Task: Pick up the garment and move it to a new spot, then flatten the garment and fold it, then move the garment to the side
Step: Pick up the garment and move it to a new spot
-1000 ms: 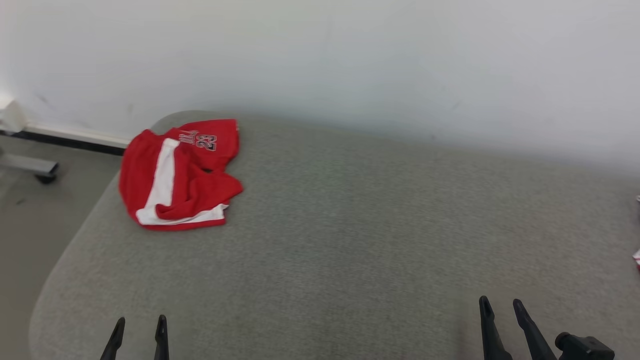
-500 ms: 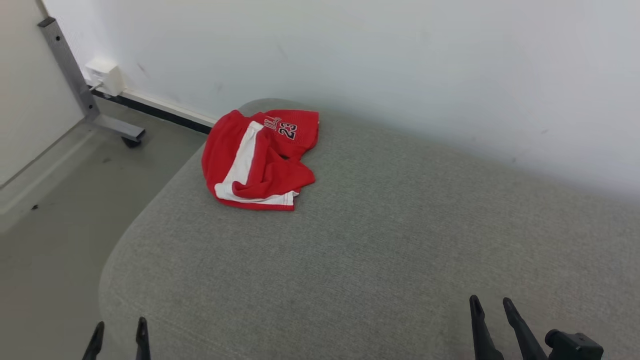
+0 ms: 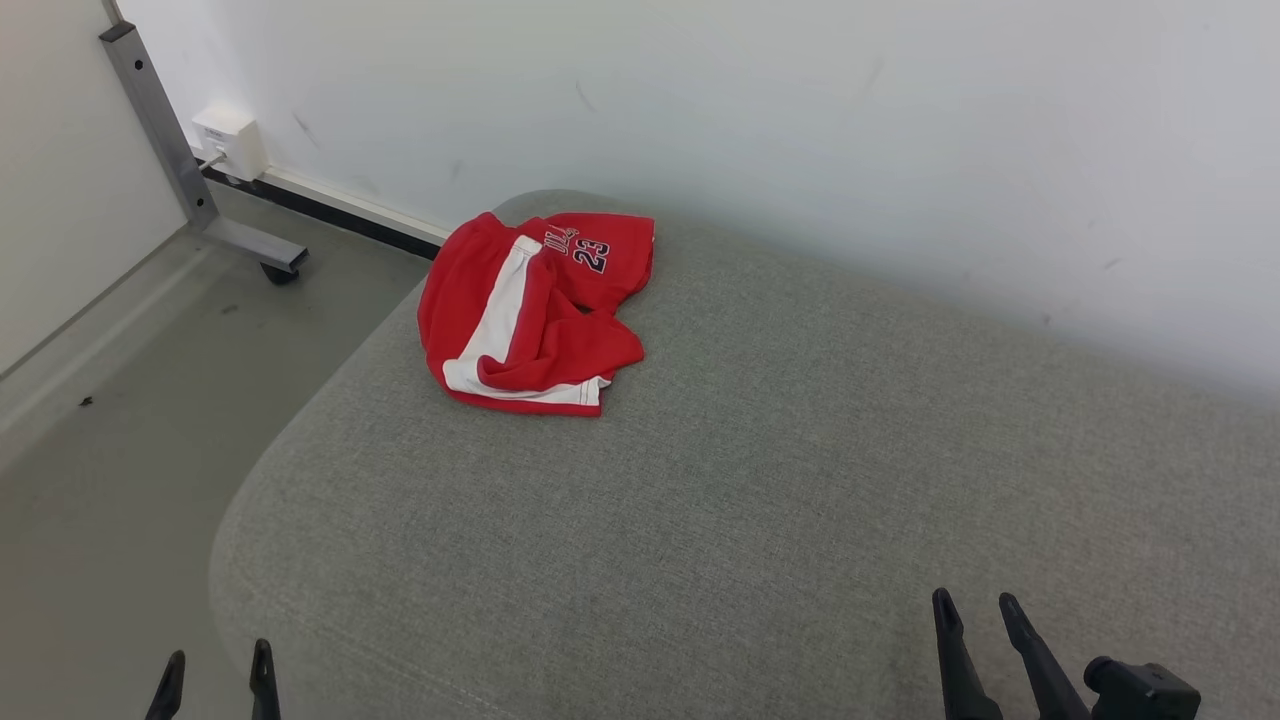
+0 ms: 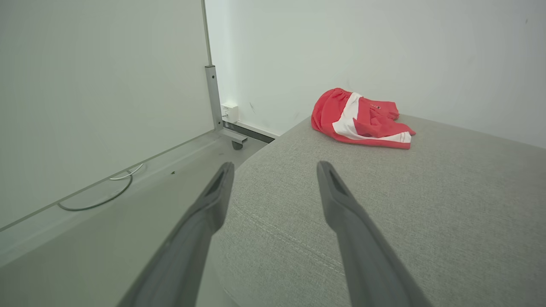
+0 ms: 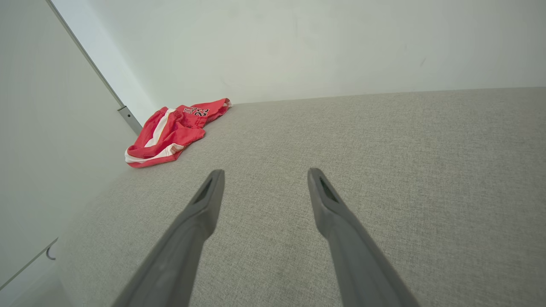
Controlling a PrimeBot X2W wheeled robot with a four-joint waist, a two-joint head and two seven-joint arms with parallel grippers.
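The garment (image 3: 535, 315) is a crumpled pair of red shorts with a white stripe and the number 23. It lies at the far left corner of the grey padded surface (image 3: 760, 480), close to the wall. It appears again in the left wrist view (image 4: 360, 120) and the right wrist view (image 5: 170, 130). My left gripper (image 3: 212, 665) is open at the lower left, past the surface's near left edge, far from the garment. In its own view (image 4: 275, 168) nothing sits between its fingers. My right gripper (image 3: 975, 605) is open and empty at the lower right, over the surface (image 5: 262, 175).
A white wall (image 3: 800, 130) runs along the back of the surface. To the left is grey floor (image 3: 110, 430) with a metal frame leg on a caster (image 3: 245, 245), a white wall socket (image 3: 230, 135) and a pale panel (image 4: 98, 89). A cable (image 4: 106, 194) lies on the floor.
The head camera has swung left, so the garment sits further right in the picture and the floor and frame leg have come into view. Both grippers stay open and empty.
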